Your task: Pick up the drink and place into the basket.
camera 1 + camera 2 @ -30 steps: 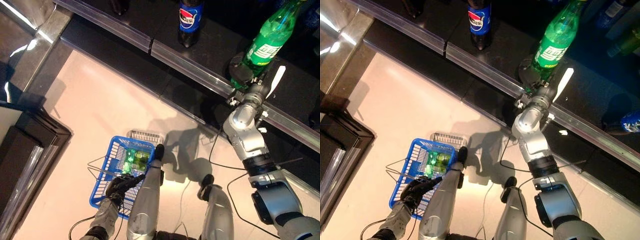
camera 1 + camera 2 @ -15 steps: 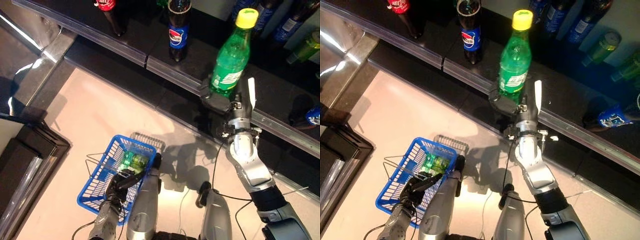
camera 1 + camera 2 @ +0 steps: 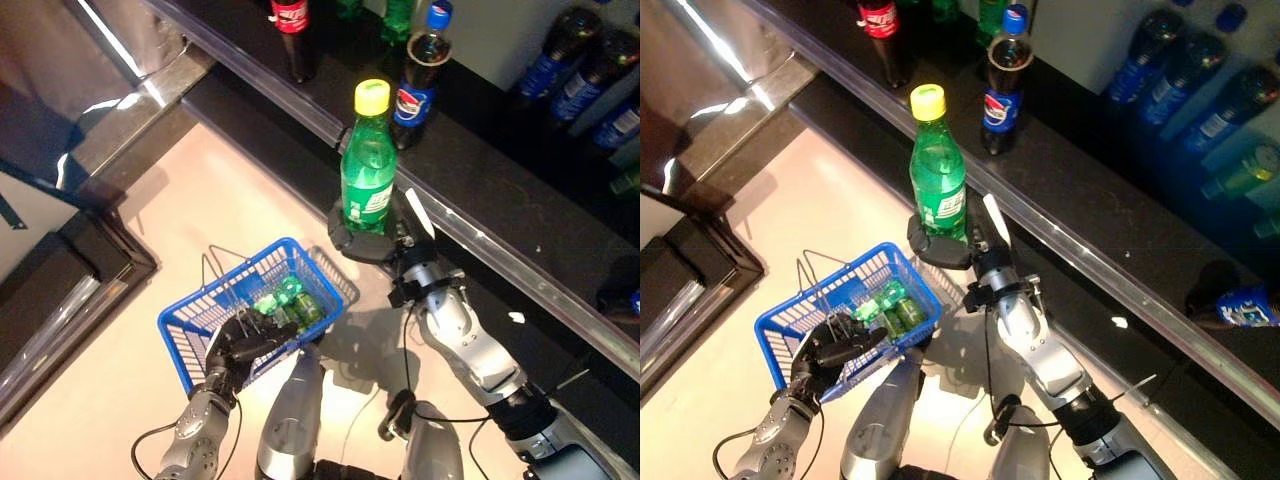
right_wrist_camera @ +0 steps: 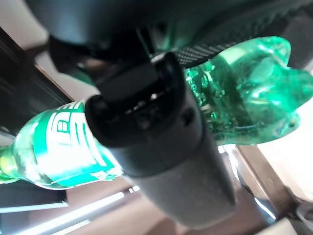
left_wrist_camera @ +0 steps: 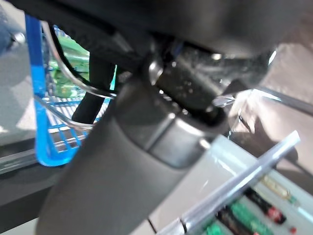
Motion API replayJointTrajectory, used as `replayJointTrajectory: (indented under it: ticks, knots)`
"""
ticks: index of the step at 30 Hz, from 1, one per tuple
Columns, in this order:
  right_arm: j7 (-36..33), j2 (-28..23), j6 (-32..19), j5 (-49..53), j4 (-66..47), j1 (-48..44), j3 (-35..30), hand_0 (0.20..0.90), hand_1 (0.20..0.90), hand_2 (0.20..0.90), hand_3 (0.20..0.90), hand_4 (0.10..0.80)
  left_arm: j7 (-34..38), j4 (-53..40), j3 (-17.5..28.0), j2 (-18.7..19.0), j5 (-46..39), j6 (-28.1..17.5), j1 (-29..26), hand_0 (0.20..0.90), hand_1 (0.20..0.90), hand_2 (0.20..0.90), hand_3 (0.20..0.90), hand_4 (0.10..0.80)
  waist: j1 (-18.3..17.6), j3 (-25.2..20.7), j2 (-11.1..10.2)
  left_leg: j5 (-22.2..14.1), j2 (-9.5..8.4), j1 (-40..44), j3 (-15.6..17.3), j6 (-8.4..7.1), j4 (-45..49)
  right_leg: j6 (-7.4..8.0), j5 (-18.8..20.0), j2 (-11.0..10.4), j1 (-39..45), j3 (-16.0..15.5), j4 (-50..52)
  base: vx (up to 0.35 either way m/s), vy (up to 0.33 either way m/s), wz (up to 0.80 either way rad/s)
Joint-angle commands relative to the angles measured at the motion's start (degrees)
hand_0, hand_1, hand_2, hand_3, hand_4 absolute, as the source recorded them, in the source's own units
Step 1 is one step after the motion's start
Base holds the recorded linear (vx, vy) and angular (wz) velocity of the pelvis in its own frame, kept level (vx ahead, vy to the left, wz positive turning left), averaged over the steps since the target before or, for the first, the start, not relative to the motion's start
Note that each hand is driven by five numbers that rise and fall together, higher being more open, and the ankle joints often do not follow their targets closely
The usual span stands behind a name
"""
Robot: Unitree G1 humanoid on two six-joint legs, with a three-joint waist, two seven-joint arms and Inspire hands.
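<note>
My right hand (image 3: 357,241) is shut on a green drink bottle (image 3: 367,172) with a yellow cap and holds it upright in the air, just right of the blue basket (image 3: 224,284). The right wrist view shows the bottle (image 4: 244,98) clasped behind my thumb. My left hand (image 3: 240,350) is shut on the basket's thin wire handles and holds it up at the lower left. Green drinks (image 3: 287,301) lie inside the basket. The basket also shows in the left wrist view (image 5: 35,122).
A dark shelf with a metal front edge (image 3: 480,238) runs across the back. On it stand a dark bottle with a blue label (image 3: 417,68), a red-labelled bottle (image 3: 291,30) and blue bottles (image 3: 580,70) at the right. A dark cabinet (image 3: 60,290) stands at the left.
The camera has shifted. My right hand has carried the green bottle off the shelf, leftward and up beside the basket. My left hand has raised the basket a little.
</note>
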Motion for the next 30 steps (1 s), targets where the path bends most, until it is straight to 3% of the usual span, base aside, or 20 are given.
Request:
replayJointTrajectory:
  ticks: [1, 10, 13, 20, 30]
  knots:
    - [0.2, 2.22, -7.36, 1.39, -9.17, -9.75, -0.77, 0.3, 0.3, 0.3, 0.2, 0.1, -8.2, -21.34, 3.44, 6.52, 3.57, -10.9, -1.88, 0.3, 0.3, 0.3, 0.2, 0.1, 2.12, -6.37, 0.49, -5.31, -1.7, 3.03, -2.01, 1.4, 3.74, -4.6, 7.23, 2.63, 4.41, -0.64, -6.52, 0.063, -0.097, 0.29]
    - [-3.42, 2.56, -6.25, 3.69, -1.75, -12.68, 1.36, 0.3, 0.3, 0.3, 0.2, 0.1, -17.75, -25.77, 2.77, 10.36, 0.6, -8.42, -1.93, 0.3, 0.3, 0.3, 0.2, 0.1, 4.82, -8.07, 0.51, -5.66, -2.57, 3.84, -4.62, 1.28, 3.95, -4.34, 7.16, 2.47, 7.51, -2.83, -8.1, 0.058, -0.035, 0.24]
    - [-5.03, 4.13, -6.05, 3.3, 0.71, -13.12, 1.94, 0.3, 0.3, 0.3, 0.2, 0.1, -25.11, -31.37, 1.93, 10.21, -4.71, -5.51, -2.71, 0.3, 0.3, 0.3, 0.2, 0.1, 5.5, -8.25, 0.65, -5.86, -2.9, 4.12, -5.51, 1.29, 4.01, -4.28, 7.05, 2.44, 8.5, -3.32, -8.56, 0.085, -0.037, 0.18]
    - [-5.71, 8.41, -3.61, 2.18, 5.71, -16.46, 4.39, 0.3, 0.3, 0.3, 0.2, 0.1, -33.55, -40.18, -0.1, 10.15, -12.6, -1.09, -7.82, 0.3, 0.3, 0.3, 0.2, 0.1, 6.19, -8.09, 1.51, -6.09, -3.58, 4.26, -6.84, 1.14, 4.55, -4.38, 6.7, 1.79, 8.48, -4.11, -7.4, 0.045, -0.002, 0.13]
    - [-7.26, 13.32, -1.39, 1.2, 12.26, -14.83, 7.38, 0.3, 0.3, 0.3, 0.2, 0.1, -40.72, -46.28, 0.76, 9.88, -18.84, 4.69, -9.7, 0.3, 0.3, 0.3, 0.2, 0.1, 7.28, -7.59, 2.24, -6.03, -4.54, 4.05, -7.59, 1.34, 4.6, -3.87, 6.78, 1.05, 8.26, -4.71, -7.14, 0.034, -0.003, 0.07]
